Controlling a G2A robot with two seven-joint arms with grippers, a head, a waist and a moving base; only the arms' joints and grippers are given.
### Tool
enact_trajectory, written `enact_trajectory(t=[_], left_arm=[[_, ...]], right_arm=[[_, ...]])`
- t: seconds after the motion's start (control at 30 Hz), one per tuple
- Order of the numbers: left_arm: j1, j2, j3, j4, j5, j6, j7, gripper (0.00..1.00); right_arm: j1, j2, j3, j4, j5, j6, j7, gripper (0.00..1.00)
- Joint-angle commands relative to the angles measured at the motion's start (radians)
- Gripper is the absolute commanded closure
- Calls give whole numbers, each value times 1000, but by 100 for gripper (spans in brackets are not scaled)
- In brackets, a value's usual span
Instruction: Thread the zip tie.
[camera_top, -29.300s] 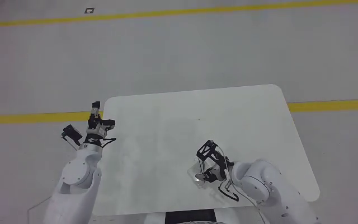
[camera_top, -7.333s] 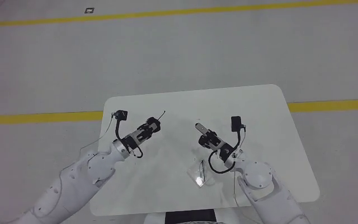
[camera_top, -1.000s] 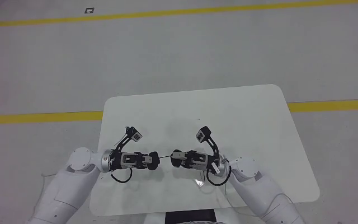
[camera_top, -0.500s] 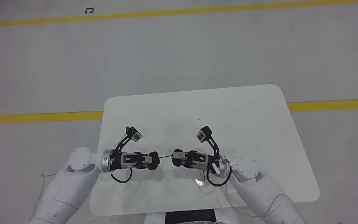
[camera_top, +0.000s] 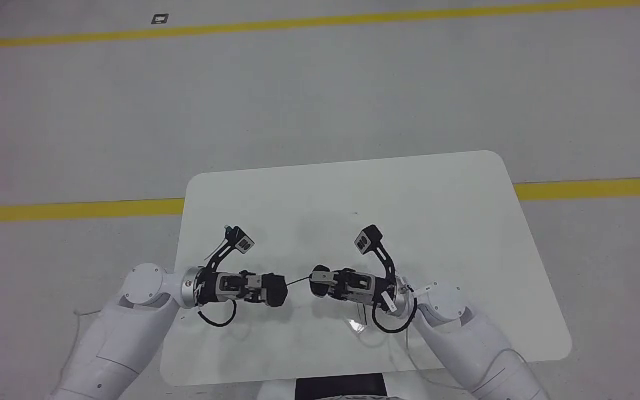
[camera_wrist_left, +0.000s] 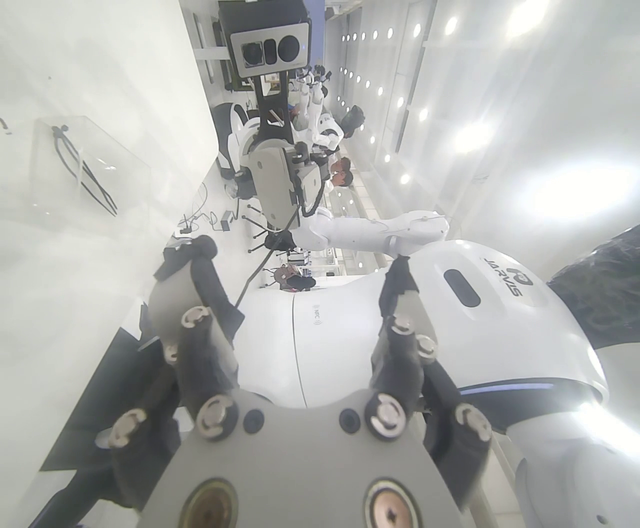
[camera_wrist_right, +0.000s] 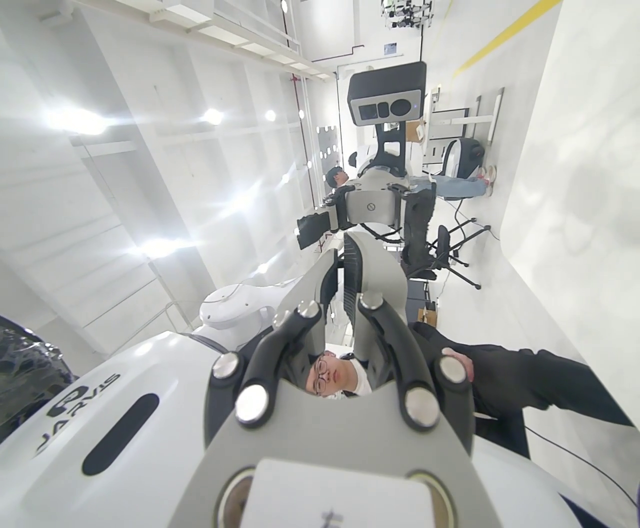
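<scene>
A thin black zip tie spans the short gap between my two grippers, which face each other above the near middle of the white table. My right gripper has its fingers pressed together and appears shut on one end of the tie. In the left wrist view the black strand runs from that gripper to one of the left fingers. My left gripper is open, its taped fingers spread wide with nothing between them.
A clear box holding more black zip ties lies on the table under the right arm, near the front edge. The far half of the table is bare.
Both grippers have moved toward each other. The zip tie still spans the gap between them.
</scene>
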Motion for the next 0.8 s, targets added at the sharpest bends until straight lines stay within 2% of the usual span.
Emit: enact_trajectory(t=[0.0,0.4,0.47,0.6,0.77], left_arm=[[0,0,0,0,0,0,0,0],[0,0,0,0,0,0,0,0],[-2,-2,7,-12,4,0,21,0],[-11,-4,16,-19,-4,0,14,0],[-37,-10,45,-3,-8,2,11,0]], right_arm=[[0,0,0,0,0,0,0,100],[0,0,0,-3,-2,2,-10,100],[0,0,-2,-12,-8,2,-26,100],[2,-2,-7,-1,20,-23,-27,100],[4,-8,-26,25,72,-78,-26,100]])
